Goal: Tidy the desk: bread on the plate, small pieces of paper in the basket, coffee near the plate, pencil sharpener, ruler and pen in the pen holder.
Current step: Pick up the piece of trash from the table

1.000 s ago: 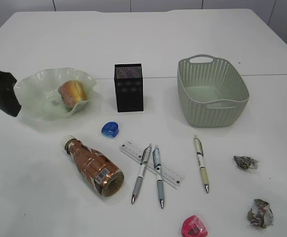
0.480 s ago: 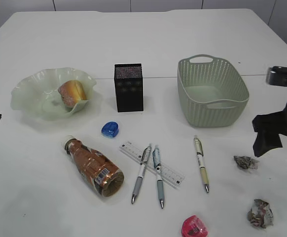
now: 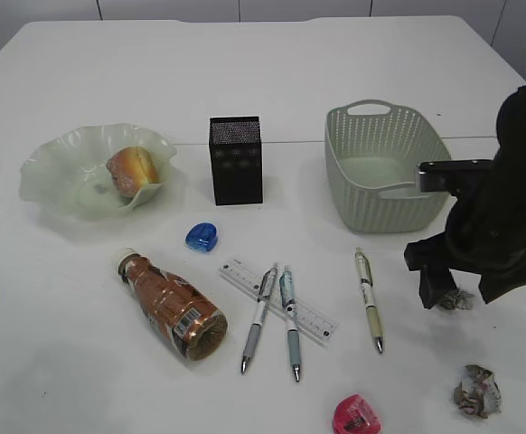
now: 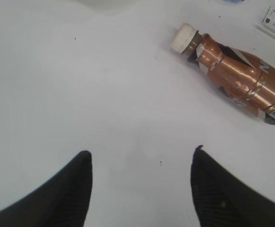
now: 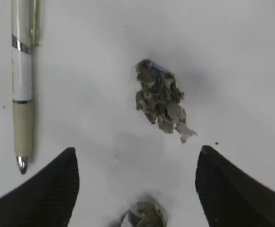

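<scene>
Step in hand, as judged: clearing the small pieces of paper into the basket (image 3: 385, 172). The right gripper (image 5: 136, 184) stands above a crumpled paper scrap (image 5: 162, 100), jaws spread wide and holding nothing. In the right wrist view the scrap lies at frame centre, just above the gap between the two fingers and slightly right of its midline; a second scrap (image 5: 144, 213) shows at the bottom edge, and a pen (image 5: 23, 80) lies along the left side.

In the exterior view the gripper is at right, beside the basket's lower right corner.

Next move calls for a descent to straddle the scrap, then closure.

The left gripper (image 4: 140, 189), also wide open and empty, hangs over bare table, the coffee bottle (image 4: 236, 78) at upper right.
</scene>
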